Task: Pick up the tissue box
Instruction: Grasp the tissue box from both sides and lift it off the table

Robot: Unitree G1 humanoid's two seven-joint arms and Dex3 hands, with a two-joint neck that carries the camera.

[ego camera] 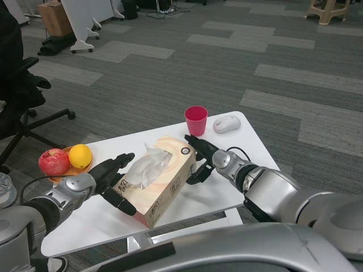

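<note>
A pale orange tissue box (164, 181) with white tissue poking out of its top lies in the middle of the white table (238, 184). My left hand (115, 179) presses against the box's left end, fingers spread along its side. On the opposite side my right hand (199, 157) touches the box's right end, fingers extended against the edge. The box sits squeezed between both hands; whether it is lifted off the table I cannot tell.
A pink cup (195, 120) and a white computer mouse (227, 123) stand at the table's far edge. A red apple (54, 161) and an orange (80, 156) sit on a plate (55, 179) at the left. A black office chair (25, 107) stands left of the table.
</note>
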